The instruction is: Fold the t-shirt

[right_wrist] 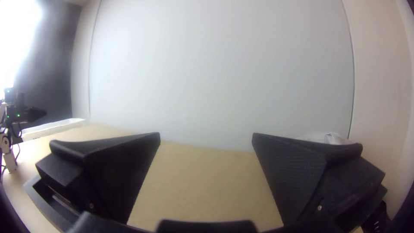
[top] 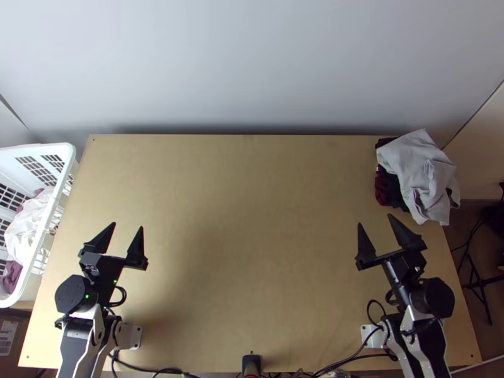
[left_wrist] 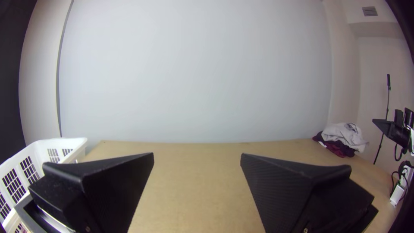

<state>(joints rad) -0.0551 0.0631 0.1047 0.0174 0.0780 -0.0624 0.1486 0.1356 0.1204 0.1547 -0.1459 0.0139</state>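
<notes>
Pale and smooth, a wall [top: 252, 63] rises behind the far edge of a light wooden table [top: 252, 239]. High on another wall, in the left wrist view, is a small grey vent [left_wrist: 369, 11].

On the near left part of the table is the left gripper [top: 128, 225], its fingers spread wide and pointing towards the far edge. The right gripper [top: 375, 219] is on the near right part, well apart from the left one and likewise released, fingers parted. In each wrist view, tabletop and wall show between the two fingers.

At the far right corner lies a heap of cloths. A light grey cloth [top: 412, 160] is bunched loosely on top, creased and partly turned over on itself; beneath it, dark red cloth [top: 381, 188] and black cloth [top: 395, 189] stick out on the side towards the middle of the table.

By the left edge is a white slatted basket [top: 63, 151]. Inside it are crumpled white cloth [top: 25, 220] and some purple cloth [top: 11, 277]. I cannot tell which of these cloths is the t-shirt.

Black cables [top: 353, 359] run along the table's near edge. Beyond its right side is a black stand [top: 482, 293].
</notes>
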